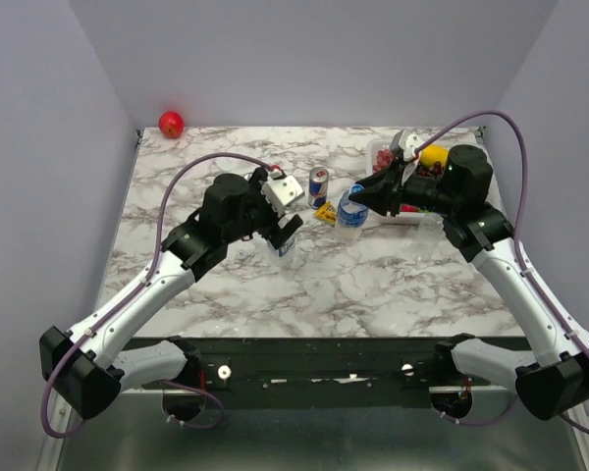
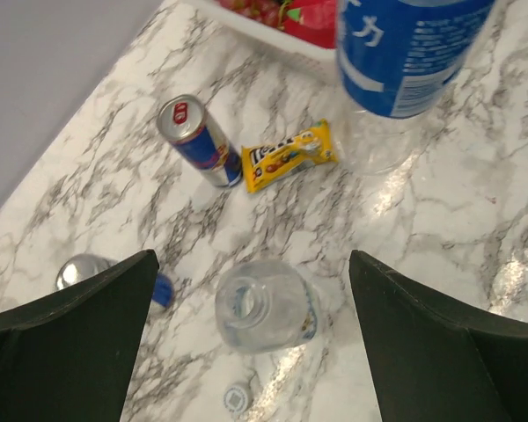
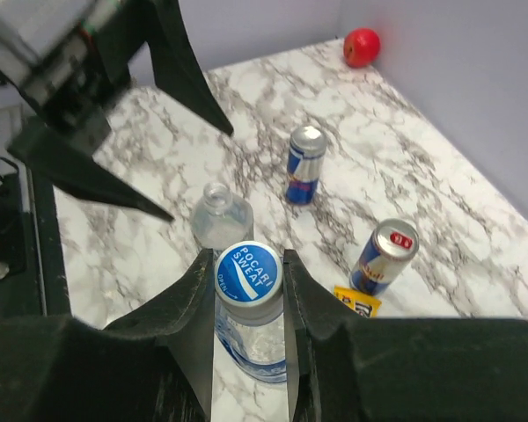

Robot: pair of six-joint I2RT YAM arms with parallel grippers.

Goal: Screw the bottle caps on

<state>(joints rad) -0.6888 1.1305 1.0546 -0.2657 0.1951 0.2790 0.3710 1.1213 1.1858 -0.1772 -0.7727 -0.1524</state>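
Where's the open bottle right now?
Left wrist view, low centre: the open bottle stands beneath the open left gripper, a loose cap beside it, the capped bottle beyond.

text log | I read "POCARI SWEAT" in white on the blue cap [image 3: 248, 271] | bottle [image 2: 411, 48] blue label: white characters, one reads 力, rest cut off | yellow candy packet [image 2: 289, 156]: print too blurry for me | can [image 2: 198, 141]: nothing I can read
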